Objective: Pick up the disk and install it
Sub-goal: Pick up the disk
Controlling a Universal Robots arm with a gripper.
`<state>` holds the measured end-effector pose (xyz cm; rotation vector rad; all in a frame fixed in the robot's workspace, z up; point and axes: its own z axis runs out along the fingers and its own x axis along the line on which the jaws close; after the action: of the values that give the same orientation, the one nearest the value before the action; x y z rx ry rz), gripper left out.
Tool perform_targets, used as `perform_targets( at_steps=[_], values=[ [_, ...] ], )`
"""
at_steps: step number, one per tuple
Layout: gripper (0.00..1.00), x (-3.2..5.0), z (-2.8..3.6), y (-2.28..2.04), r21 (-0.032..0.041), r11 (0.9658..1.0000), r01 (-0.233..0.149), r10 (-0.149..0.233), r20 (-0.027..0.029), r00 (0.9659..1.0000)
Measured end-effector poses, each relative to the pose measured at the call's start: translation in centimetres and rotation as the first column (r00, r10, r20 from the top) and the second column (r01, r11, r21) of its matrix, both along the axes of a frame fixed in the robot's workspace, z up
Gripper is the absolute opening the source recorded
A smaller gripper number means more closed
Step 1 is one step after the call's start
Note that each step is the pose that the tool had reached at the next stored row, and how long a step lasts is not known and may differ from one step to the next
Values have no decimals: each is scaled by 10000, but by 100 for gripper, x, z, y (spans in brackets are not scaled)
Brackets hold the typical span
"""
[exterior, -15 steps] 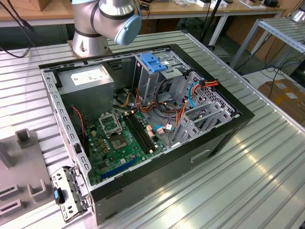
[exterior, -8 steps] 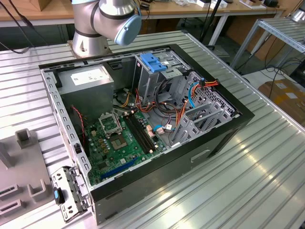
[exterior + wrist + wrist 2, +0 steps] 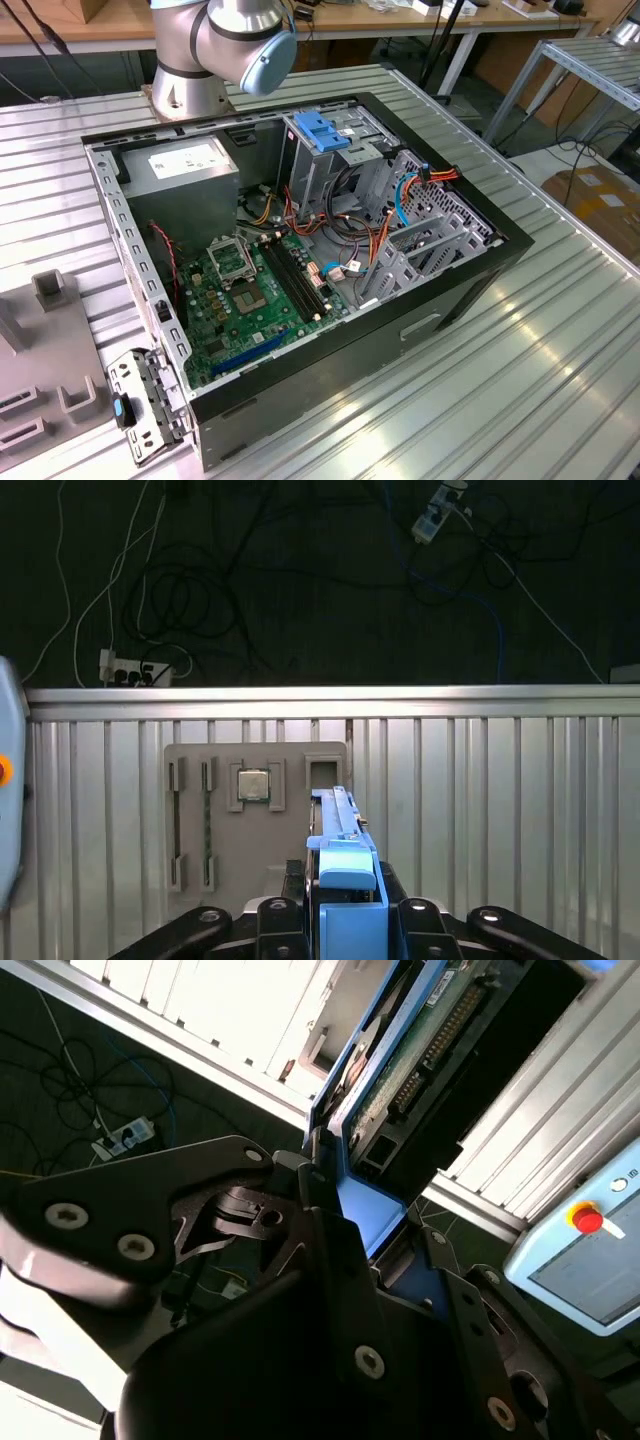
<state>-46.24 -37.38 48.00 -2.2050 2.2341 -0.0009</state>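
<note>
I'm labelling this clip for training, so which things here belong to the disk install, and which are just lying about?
Belong to the job:
the disk, clamped in the gripper
open computer case, probably its destination

Just lying about:
grey fixture plate
processor chip on that plate
power strip on the floor
cardboard box
</note>
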Motion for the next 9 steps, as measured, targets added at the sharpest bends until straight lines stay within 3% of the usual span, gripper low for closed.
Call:
perform_targets(
  at_steps=[9],
  values=[
    [37,55,4,0,1,10000,0,0,1,10000]
  ],
)
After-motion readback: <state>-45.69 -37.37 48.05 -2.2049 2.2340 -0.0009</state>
